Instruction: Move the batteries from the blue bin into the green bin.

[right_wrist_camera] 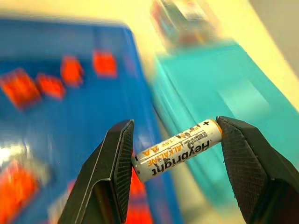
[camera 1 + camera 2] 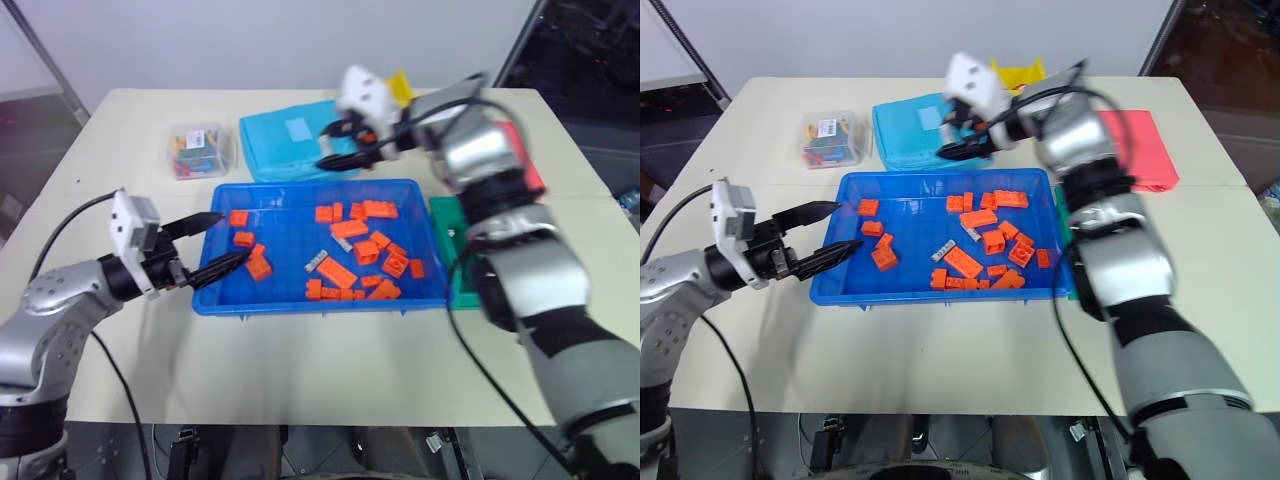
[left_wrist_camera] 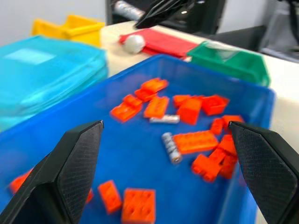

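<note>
The right gripper (image 1: pixel 175 151) is clamped on a battery (image 1: pixel 177 150) end to end, raised above the far edge of the blue bin (image 2: pixel 270 300) on the desk (image 2: pixel 300 370). The left gripper (image 2: pixel 215 245) hangs spread apart at the bin's near-left wall, two batteries (image 3: pixel 170 147) lying ahead of it among orange blocks (image 2: pixel 365 250); the green bin (image 3: pixel 233 65) sits beyond

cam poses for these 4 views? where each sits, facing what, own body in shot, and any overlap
Left and right eye views: on the head, looking down over the table at the blue bin; both arms show.
Left wrist view: low at the bin's edge, looking across orange blocks and two batteries to the green bin; own open fingers.
Right wrist view: above bin and light-blue pouch; own fingers clamp a battery.
Shared: the blue bin.
</note>
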You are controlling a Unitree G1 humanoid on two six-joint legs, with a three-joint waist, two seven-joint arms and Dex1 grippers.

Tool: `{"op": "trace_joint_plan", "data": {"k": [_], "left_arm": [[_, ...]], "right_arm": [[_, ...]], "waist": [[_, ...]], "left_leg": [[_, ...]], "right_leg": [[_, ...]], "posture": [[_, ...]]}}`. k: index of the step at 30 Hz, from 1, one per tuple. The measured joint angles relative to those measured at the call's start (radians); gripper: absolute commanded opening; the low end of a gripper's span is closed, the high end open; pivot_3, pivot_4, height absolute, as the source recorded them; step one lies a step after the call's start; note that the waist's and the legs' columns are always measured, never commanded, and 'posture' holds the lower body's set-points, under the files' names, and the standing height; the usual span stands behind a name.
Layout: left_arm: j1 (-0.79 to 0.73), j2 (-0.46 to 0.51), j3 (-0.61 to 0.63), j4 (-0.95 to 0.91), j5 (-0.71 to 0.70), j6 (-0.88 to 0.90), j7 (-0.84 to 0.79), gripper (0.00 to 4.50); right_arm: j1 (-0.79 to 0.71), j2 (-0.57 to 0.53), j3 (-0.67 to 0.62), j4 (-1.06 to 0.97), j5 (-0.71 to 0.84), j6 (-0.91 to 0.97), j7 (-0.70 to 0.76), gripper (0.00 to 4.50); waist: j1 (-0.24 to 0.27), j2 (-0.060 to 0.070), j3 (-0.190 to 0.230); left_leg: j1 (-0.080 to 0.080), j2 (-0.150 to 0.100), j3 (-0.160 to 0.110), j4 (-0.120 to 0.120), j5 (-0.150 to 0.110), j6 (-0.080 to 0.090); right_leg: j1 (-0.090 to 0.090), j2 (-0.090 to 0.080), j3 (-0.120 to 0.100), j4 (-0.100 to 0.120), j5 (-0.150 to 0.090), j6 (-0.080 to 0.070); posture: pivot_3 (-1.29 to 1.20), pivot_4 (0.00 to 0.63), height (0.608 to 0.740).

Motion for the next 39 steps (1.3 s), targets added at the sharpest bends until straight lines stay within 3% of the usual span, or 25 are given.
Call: {"op": "trace_joint_plan", "data": {"k": [8, 12, 24, 28, 29, 35, 39], "left_arm": [[-0.103, 0.002, -0.101, 0.075, 0.0, 0.013, -0.098, 4.5], [-0.158, 0.002, -0.126, 0.146, 0.029, 0.007, -0.138, 4.5], [-0.202, -0.008, -0.136, 0.236, 0.085, -0.023, -0.181, 4.5], [-0.202, -0.008, -0.136, 0.236, 0.087, -0.021, -0.177, 4.5], [-0.202, -0.008, -0.135, 0.235, 0.087, -0.02, -0.175, 4.5], [-0.185, -0.006, -0.12, 0.215, 0.083, -0.013, -0.153, 4.5], [-0.166, -0.004, -0.112, 0.206, 0.08, -0.005, -0.14, 4.5]], "right_arm": [[0.324, -0.396, -0.083, -0.427, 0.062, 0.301, 0.105, 2.16], [0.424, -0.525, -0.154, -0.557, 0.116, 0.396, 0.116, 2.16], [0.602, -0.566, -0.17, -0.626, 0.213, 0.462, 0.045, 2.16], [0.62, -0.566, -0.156, -0.609, 0.211, 0.416, 0.013, 4.17], [0.629, -0.566, -0.15, -0.596, 0.209, 0.396, 0.007, 4.49], [0.635, -0.566, -0.112, -0.538, 0.19, 0.323, -0.011, 4.49], [0.516, -0.546, -0.078, -0.482, 0.169, 0.292, -0.017, 4.49]], "waist": [[-0.004, 0.002, 0.001], [-0.014, 0.002, 0.001], [-0.003, 0.002, 0.001], [-0.003, 0.002, 0.001], [-0.003, 0.002, 0.001], [-0.006, 0.002, 0.001], [-0.008, 0.002, 0.001]], "left_leg": [[0.0, 0.001, 0.004, 0.0, 0.0, 0.0], [0.002, 0.002, 0.005, 0.0, 0.0, 0.001], [0.002, 0.002, 0.005, 0.001, 0.0, 0.001], [0.002, 0.002, 0.006, 0.001, 0.0, 0.001], [0.002, 0.002, 0.005, 0.001, 0.0, 0.001], [0.002, 0.002, 0.006, 0.001, 0.0, 0.001], [0.002, 0.002, 0.006, 0.001, 0.0, 0.001]], "right_leg": [[-0.002, 0.001, 0.001, -0.001, 0.0, 0.0], [0.0, 0.001, 0.002, -0.001, 0.0, 0.0], [0.0, 0.0, 0.002, -0.001, 0.0, 0.0], [0.0, 0.0, 0.002, -0.001, 0.0, 0.0], [0.0, 0.0, 0.002, -0.001, 0.0, 0.0], [0.0, 0.0, 0.002, -0.001, 0.0, 0.0], [-0.001, 0.001, 0.003, -0.001, 0.0, 0.0]], "posture": [[0.0, 0.15, 0.74], [0.0, 0.15, 0.74], [0.0, 0.15, 0.74], [0.0, 0.15, 0.74], [0.0, 0.15, 0.74], [0.0, 0.15, 0.74], [0.0, 0.15, 0.74]]}}
